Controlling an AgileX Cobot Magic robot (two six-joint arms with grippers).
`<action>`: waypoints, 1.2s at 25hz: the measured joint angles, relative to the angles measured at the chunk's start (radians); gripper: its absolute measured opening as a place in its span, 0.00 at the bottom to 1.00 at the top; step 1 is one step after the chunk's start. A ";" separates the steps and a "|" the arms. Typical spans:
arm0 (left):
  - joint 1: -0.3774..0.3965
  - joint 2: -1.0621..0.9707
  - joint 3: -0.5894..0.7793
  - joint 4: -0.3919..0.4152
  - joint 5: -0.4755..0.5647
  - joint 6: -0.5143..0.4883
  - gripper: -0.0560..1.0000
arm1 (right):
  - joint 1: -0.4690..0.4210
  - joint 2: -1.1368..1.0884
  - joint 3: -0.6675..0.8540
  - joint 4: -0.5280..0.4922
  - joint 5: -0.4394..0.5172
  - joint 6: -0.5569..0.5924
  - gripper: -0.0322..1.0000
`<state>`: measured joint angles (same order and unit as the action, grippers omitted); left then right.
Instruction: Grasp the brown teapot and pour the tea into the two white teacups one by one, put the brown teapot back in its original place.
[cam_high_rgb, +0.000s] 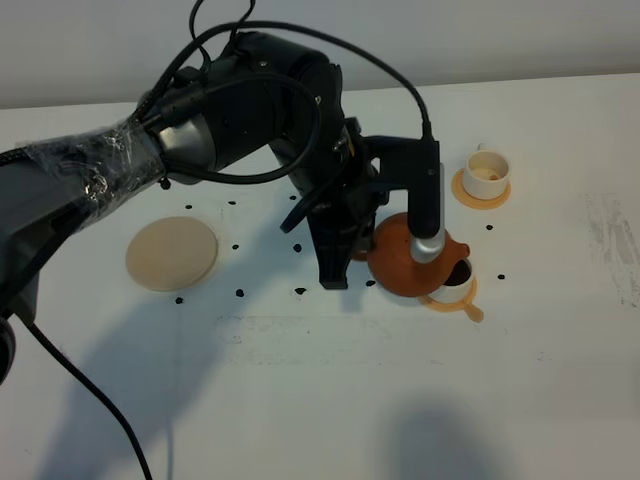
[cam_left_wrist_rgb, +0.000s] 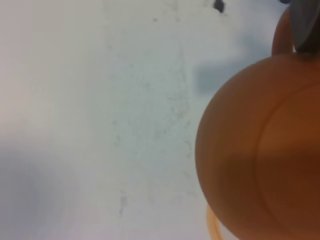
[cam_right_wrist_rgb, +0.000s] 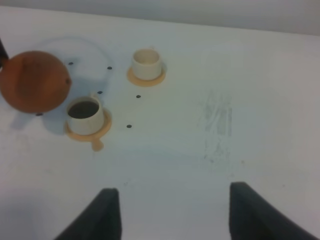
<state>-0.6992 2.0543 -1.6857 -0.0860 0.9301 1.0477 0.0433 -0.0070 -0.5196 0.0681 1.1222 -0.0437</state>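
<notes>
Gripping the round reddish-brown clay teapot (cam_high_rgb: 395, 268), your left gripper (cam_high_rgb: 362, 242) holds it just beside the small white cylindrical teacup (cam_high_rgb: 457, 271) of dark tea; your right gripper (cam_right_wrist_rgb: 175, 190) jaws stand apart, empty.

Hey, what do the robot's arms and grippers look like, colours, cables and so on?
The left arm is glossy black, its rear section grey and wrapped in crinkled clear plastic film, with thick black cables looping over it. The left gripper is black with a silver-grey tip. The right gripper shows two dark grey, blunt fingers.
</notes>
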 joint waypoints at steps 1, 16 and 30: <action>0.002 -0.001 0.017 -0.007 0.000 -0.002 0.17 | 0.000 0.000 0.000 0.000 0.000 0.000 0.48; 0.018 -0.040 0.329 -0.026 -0.283 -0.006 0.17 | 0.000 0.000 0.000 0.000 0.000 0.000 0.48; 0.026 -0.088 0.392 -0.045 -0.383 -0.006 0.17 | 0.000 0.000 0.000 0.000 0.000 0.000 0.48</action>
<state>-0.6732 1.9667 -1.2932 -0.1311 0.5475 1.0415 0.0433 -0.0070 -0.5196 0.0681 1.1222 -0.0437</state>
